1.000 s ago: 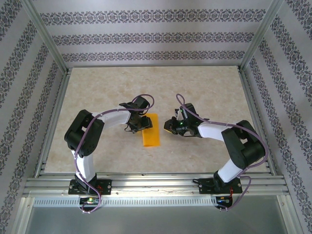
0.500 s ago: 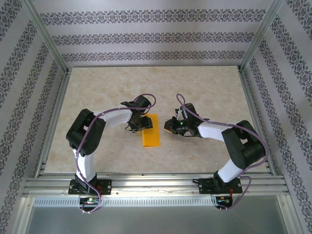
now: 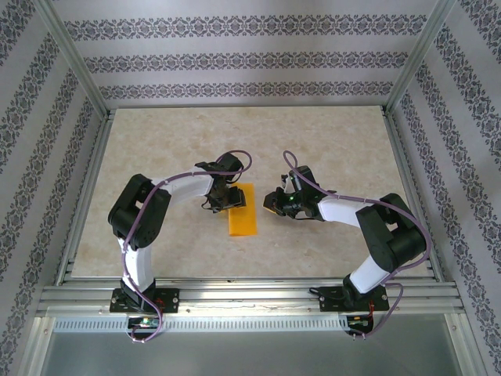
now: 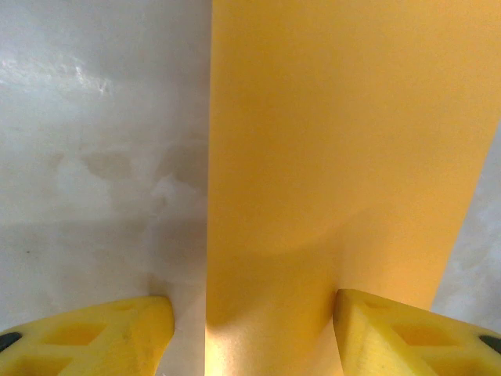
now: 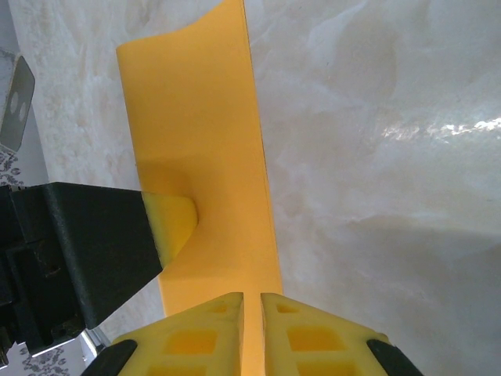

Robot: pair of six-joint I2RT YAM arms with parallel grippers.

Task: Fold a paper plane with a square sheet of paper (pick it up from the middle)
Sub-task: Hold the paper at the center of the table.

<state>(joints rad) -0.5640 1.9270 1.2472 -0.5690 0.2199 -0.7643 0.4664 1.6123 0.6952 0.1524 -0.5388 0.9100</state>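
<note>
The square sheet of paper [image 3: 243, 211] is bright orange and lies on the table as a long narrow rectangle, its far end curling up slightly [image 5: 196, 117]. No paper plane is in view. My left gripper [image 3: 223, 197] is open and straddles the sheet's left edge [image 4: 250, 337]. One of its fingers [image 4: 407, 337] rests on the paper [image 4: 337, 157] and the other stands on the bare table. My right gripper [image 3: 270, 202] is shut to a thin slit, low at the sheet's right edge [image 5: 252, 329]. The left arm's yellow fingertip [image 5: 171, 221] presses on the paper.
The marbled beige tabletop [image 3: 337, 141] stretches wide behind and beside the arms. Aluminium frame rails [image 3: 250, 291] run along the near edge and both sides. Patterned walls close in the back and sides.
The left arm's elbow has shifted slightly to the right. Both grippers and the paper hold their places.
</note>
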